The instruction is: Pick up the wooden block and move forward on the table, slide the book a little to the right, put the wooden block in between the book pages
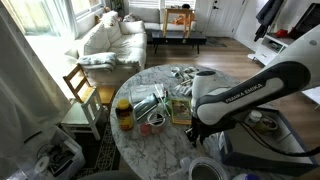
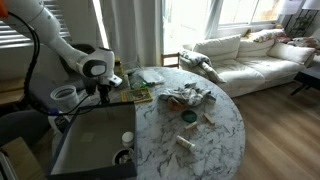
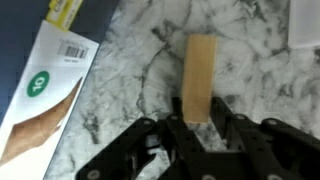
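In the wrist view my gripper [image 3: 198, 118] is closing on the lower end of the light wooden block [image 3: 200, 65], which points away from me over the marble table [image 3: 150, 60]. A dark grey tray lies to the left, showing a pale label with a barcode and a green sticker. In an exterior view the gripper [image 2: 103, 90] hangs near the table edge [image 2: 225, 140], just beside the olive-yellow book [image 2: 136, 96]. In an exterior view the arm [image 1: 240, 95] hides the block, and the book [image 1: 180, 108] lies beside it on the table [image 1: 135, 150].
A dark grey tray [image 2: 90, 140] holding a cup sits beside the gripper. A pile of clutter [image 2: 188, 95], a small green object [image 2: 188, 117] and a roll [image 2: 186, 144] lie mid-table. Jars [image 1: 124, 114] and a wooden chair [image 1: 80, 85] stand on the far side.
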`<action>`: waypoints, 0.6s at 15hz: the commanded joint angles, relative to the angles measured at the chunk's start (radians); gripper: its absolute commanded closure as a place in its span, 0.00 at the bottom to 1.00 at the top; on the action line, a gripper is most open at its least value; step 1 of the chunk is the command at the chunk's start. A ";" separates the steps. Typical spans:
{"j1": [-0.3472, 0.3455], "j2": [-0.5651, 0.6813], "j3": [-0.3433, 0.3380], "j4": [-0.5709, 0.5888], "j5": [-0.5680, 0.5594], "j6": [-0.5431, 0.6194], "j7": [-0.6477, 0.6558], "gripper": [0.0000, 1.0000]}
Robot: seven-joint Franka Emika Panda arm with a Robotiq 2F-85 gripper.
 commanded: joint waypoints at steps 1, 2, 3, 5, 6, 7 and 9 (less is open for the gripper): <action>0.002 0.016 -0.007 0.025 0.016 -0.015 -0.006 0.94; 0.002 0.013 -0.007 0.029 0.013 -0.017 -0.012 0.94; 0.003 0.008 -0.009 0.035 0.003 -0.019 -0.021 0.93; 0.006 -0.003 -0.008 0.052 -0.017 -0.017 -0.048 0.93; 0.005 -0.008 -0.005 0.064 -0.032 -0.016 -0.084 0.93; 0.000 -0.012 0.003 0.077 -0.039 -0.011 -0.128 0.93; 0.000 -0.016 0.009 0.107 -0.075 -0.011 -0.210 0.93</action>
